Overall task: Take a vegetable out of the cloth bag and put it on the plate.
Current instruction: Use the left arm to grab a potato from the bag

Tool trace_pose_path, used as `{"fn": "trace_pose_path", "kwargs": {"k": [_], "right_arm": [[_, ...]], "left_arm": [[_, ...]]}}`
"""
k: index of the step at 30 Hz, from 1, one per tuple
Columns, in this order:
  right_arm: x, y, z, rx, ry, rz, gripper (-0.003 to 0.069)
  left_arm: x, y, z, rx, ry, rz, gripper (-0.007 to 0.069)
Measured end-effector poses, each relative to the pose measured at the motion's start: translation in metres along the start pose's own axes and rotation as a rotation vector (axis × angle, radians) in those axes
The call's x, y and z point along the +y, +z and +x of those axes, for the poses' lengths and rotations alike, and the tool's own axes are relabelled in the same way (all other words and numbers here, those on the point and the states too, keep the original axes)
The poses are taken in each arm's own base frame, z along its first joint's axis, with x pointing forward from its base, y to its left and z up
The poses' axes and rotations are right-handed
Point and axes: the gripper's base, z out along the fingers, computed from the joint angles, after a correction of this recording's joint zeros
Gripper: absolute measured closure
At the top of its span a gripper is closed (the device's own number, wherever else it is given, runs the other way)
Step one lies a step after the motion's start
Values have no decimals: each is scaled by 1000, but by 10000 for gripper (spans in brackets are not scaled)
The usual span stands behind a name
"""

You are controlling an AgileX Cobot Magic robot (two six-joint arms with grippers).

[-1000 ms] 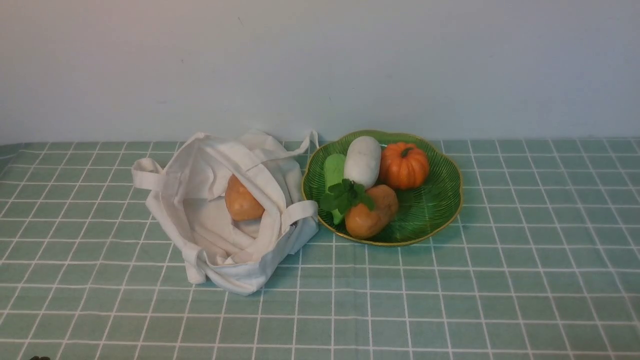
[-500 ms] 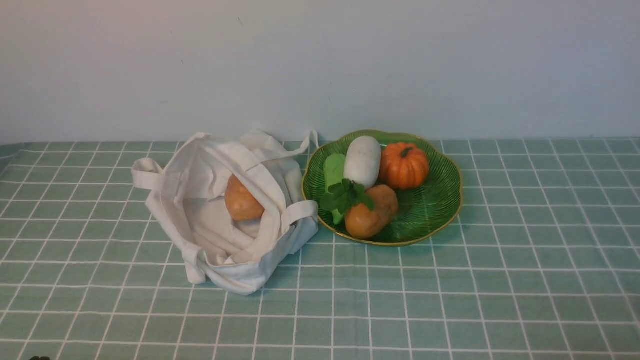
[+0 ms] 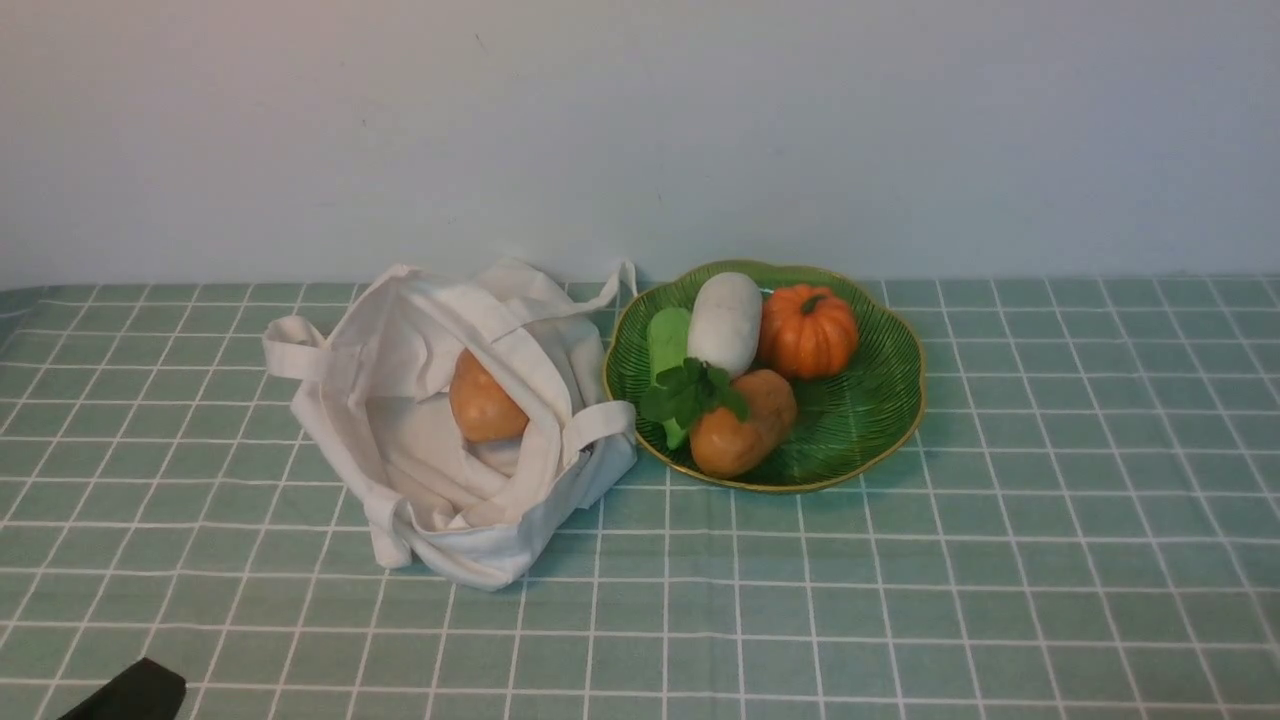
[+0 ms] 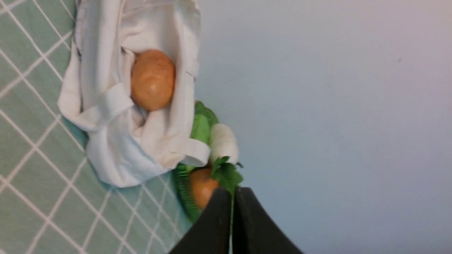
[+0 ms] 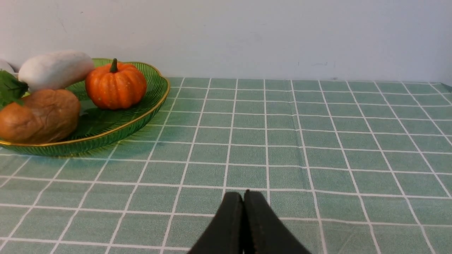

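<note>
The off-white cloth bag [image 3: 450, 420] lies open at the table's left middle. The tan-orange potato [image 3: 485, 400] rests inside it and also shows in the left wrist view [image 4: 152, 79]. The dark-green plate [image 3: 880, 390] stands just right of the bag. It holds a darker brown potato [image 3: 745, 425], an orange pumpkin [image 3: 808, 330], a white vegetable [image 3: 727, 322] and green leaves [image 3: 690, 392]. My left gripper [image 4: 232, 192] is shut and empty, far from the bag; its tip shows at the front-left corner [image 3: 130, 692]. My right gripper [image 5: 243, 195] is shut and empty, low over the cloth, right of the plate [image 5: 141, 113].
A green checked tablecloth [image 3: 900, 600] covers the table. A pale wall [image 3: 640, 130] stands right behind the bag and plate.
The dark tip of my left gripper has come further into the front view at the bottom-left corner. The bag, potato and plate have not moved.
</note>
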Motion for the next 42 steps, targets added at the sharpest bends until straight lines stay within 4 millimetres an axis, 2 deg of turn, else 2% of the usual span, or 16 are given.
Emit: {"fn": "trace_pose_path", "kwargs": {"k": [5, 8, 9, 11, 12, 14, 17, 21, 22, 25, 26, 28, 29, 33, 37, 42], "right_arm": [[0, 0, 0, 0, 0, 0, 676], [0, 0, 0, 0, 0, 0, 676], [0, 0, 0, 0, 0, 0, 676], [0, 0, 0, 0, 0, 0, 676], [0, 0, 0, 0, 0, 0, 676], [0, 0, 0, 0, 0, 0, 676], [0, 0, 0, 0, 0, 0, 676], [0, 0, 0, 0, 0, 0, 676], [0, 0, 0, 0, 0, 0, 676], [0, 0, 0, 0, 0, 0, 676], [0, 0, 0, 0, 0, 0, 676], [0, 0, 0, 0, 0, 0, 676], [0, 0, 0, 0, 0, 0, 676], [0, 0, 0, 0, 0, 0, 676], [0, 0, 0, 0, 0, 0, 676], [0, 0, 0, 0, 0, 0, 676]], "left_arm": [[-4, -1, 1, 18, 42, 19, 629], [-29, -5, -1, 36, 137, 78, 629], [-55, -7, -5, 48, 222, 107, 629], [-81, -6, -8, 83, 307, 116, 629], [-100, 1, -10, 152, 391, 87, 629], [-118, 17, -12, 283, 490, 8, 629], [-127, 48, -15, 500, 593, -144, 629], [-110, 121, -32, 840, 683, -470, 629], [-109, 125, -33, 846, 679, -476, 628], [-86, 186, -46, 966, 691, -625, 601], [-84, 192, -47, 977, 690, -634, 595], [-72, 233, -44, 1038, 710, -663, 543], [-71, 236, -44, 1040, 711, -666, 538], [-55, 289, -32, 1124, 772, -695, 412], [-42, 313, -29, 1143, 779, -724, 337], [-8, 353, -28, 1175, 791, -780, 209]]}}
